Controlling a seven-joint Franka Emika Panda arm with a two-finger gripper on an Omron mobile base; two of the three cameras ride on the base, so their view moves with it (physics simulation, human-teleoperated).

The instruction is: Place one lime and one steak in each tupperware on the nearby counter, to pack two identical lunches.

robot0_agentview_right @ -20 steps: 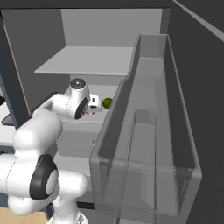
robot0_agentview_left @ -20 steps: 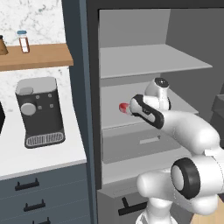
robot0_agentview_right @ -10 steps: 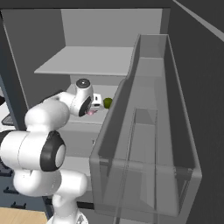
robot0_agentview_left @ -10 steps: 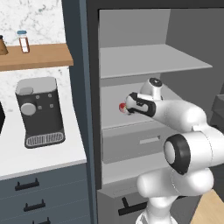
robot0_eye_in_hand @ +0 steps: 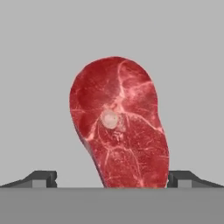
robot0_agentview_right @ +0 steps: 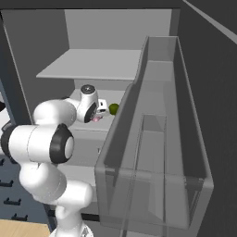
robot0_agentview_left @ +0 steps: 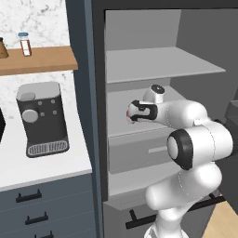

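Open fridge [robot0_agentview_left: 153,65], arm reaching into its middle shelf [robot0_agentview_left: 139,128]. Gripper [robot0_eye_in_hand: 112,177] points down at the steak [robot0_eye_in_hand: 119,131]; jaws spread wide, one fingertip [robot0_eye_in_hand: 41,178] left of the meat, the other right of it, neither visibly touching. Nothing held.

Steak: red, pale marbling with a small white spot near its middle, lies flat on the grey shelf floor. Hand view has it large and close, its lower end running down between the two tips. Left base view: a sliver of red [robot0_agentview_left: 128,119] at the gripper's front, on the middle shelf, left of the wrist. Right base view: a pinkish bit [robot0_agentview_right: 96,119] just under the hand.

Lime [robot0_agentview_right: 113,109]: small yellow-green ball on the same shelf, just beside the gripper on the side toward the fridge door. Apart from the steak, not touching the hand as far as can be told.

Fridge door [robot0_agentview_right: 157,152] swung open, its clear bin in the foreground of the right base view, right of the shelf.

Counter [robot0_agentview_left: 42,162]: white worktop left of the fridge, over dark drawers with black handles. Coffee machine [robot0_agentview_left: 42,118] stands on it, near the fridge wall. Above it a wooden shelf [robot0_agentview_left: 37,59] with a small jar [robot0_agentview_left: 24,44]. All well apart from the gripper.

Upper fridge shelf [robot0_agentview_left: 158,62] above the arm.
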